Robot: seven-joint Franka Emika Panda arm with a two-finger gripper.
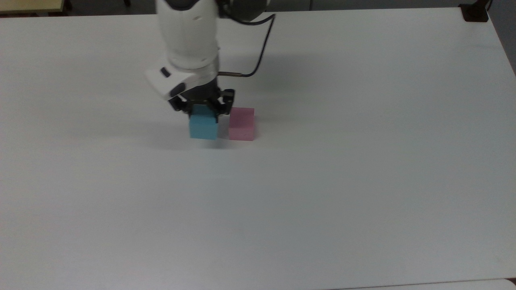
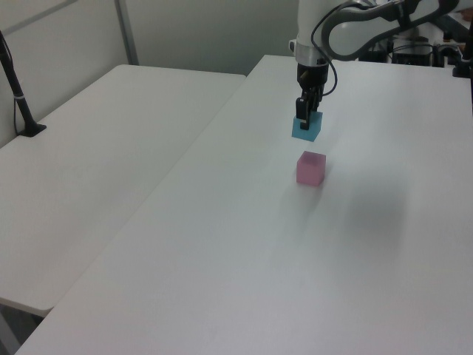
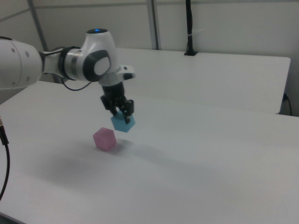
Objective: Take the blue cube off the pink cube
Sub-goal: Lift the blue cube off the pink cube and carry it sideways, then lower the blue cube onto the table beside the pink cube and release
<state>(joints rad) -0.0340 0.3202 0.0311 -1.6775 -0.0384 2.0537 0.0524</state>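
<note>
My gripper (image 1: pixel 202 109) (image 2: pixel 304 120) (image 3: pixel 120 112) is shut on the blue cube (image 1: pixel 203 125) (image 2: pixel 307 128) (image 3: pixel 124 123), which hangs a little above the white table (image 1: pixel 322 181). The pink cube (image 1: pixel 241 124) (image 2: pixel 311 168) (image 3: pixel 104 138) rests alone on the table. In the top view the blue cube is to the left of the pink cube with a narrow gap between them. In the right view the blue cube is up and to the right of the pink one, clear of it.
A second white table (image 2: pixel 96 148) stands beside this one at the left view's left, with a black post (image 2: pixel 18 96) on it. A black clamp (image 1: pixel 475 12) sits at the table's far right corner in the top view.
</note>
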